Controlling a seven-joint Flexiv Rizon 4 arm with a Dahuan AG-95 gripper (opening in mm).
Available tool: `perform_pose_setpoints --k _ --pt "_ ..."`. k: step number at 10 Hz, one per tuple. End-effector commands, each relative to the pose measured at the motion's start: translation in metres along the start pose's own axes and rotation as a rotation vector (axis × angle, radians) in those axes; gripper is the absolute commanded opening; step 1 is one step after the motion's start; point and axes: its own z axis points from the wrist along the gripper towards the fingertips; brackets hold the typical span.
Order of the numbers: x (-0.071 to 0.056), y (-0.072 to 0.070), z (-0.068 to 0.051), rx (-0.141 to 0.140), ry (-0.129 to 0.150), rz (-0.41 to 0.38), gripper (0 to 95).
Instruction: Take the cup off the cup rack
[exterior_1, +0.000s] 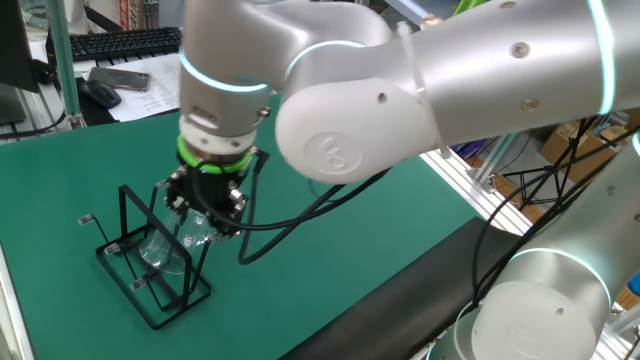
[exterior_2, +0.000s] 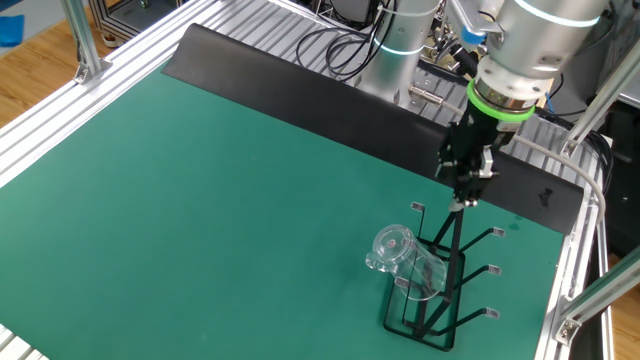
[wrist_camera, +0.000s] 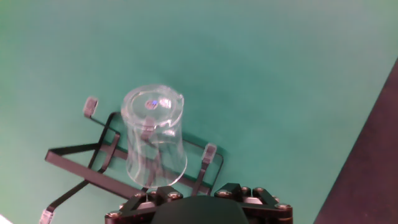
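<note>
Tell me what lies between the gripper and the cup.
Nothing lies between the gripper and the cup except the cup rack top frame the cup hangs from, seen in the other fixed view.

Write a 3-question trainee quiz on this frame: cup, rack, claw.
1. True or false: the cup is hanging on a peg of the cup rack.
2. Where is the claw? A) above the rack's top edge B) resting on the mat beside the rack C) over by the keyboard
3. Fill in: the mat under the rack is ____ in colour.

Key: 1 true; 2 A; 3 green. The claw is about half open.
</note>
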Motion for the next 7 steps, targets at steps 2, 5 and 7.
perform_pose_setpoints --k 2,5,7 --pt "-0.001 0.004 0.005 -0.013 -0.026 -0.010 57.0" --pt "-0.004 0.006 0.011 -0.032 -0.045 -0.024 57.0" --pt "-0.005 0.010 0.017 -0.043 -0.062 -0.044 57.0"
